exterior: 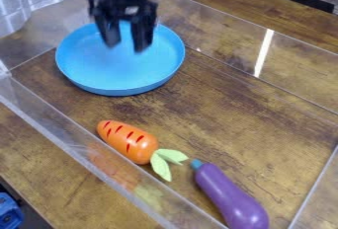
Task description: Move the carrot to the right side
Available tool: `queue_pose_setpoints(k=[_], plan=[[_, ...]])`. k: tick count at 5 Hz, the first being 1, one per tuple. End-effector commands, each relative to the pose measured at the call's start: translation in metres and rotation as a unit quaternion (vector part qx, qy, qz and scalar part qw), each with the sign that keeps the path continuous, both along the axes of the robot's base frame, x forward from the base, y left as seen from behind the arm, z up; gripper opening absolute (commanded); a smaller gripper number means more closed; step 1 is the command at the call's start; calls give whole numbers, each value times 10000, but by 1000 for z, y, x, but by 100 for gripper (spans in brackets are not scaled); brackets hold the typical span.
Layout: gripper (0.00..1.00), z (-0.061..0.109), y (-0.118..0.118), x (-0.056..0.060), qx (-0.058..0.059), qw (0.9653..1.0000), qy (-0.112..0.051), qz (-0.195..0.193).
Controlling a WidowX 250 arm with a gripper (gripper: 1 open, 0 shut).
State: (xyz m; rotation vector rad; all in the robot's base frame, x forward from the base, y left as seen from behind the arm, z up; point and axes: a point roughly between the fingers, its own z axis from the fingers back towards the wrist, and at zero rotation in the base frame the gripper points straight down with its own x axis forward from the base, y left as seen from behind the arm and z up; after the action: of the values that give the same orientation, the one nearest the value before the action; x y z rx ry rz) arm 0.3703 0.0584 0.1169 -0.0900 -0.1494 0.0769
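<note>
Claw is at the upper part of the frame, over the blue bowl. It's motion-blurred. Two finger shapes seem to hang down with a gap between them, but we can't tell how wide it is or rule out something thin in it. No carrot in it, that much we can see.

Why there: can't confirm. Our read is that the arm is in transit, since nothing in the task needs the bowl. It has to come down the frame to reach the carrot.

Carrot lies on its side on the wooden table, lower left of centre, near the clear plastic wall. Tip points upper left, leaves lower right, close to the stem end of the purple eggplant. Looks simply laid down, nothing gripping it. We'd grasp across the orange body, away from leaves and wall; a finger could clip either one. Going right, we'd lift over the eggplant or route above it in the frame.

Containers: just the bowl, upper left. We see no object in the visible part of its inside; the claw blur hides some. Carrot and eggplant are both outside it.
</note>
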Motion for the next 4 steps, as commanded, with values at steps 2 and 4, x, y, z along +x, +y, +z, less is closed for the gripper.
queue_pose_setpoints(k=[2, 4], plan=[[100, 24, 10, 8, 95, 9995, -287, -45], [100, -5, 13, -3, 169, 9994, -179, -232]])
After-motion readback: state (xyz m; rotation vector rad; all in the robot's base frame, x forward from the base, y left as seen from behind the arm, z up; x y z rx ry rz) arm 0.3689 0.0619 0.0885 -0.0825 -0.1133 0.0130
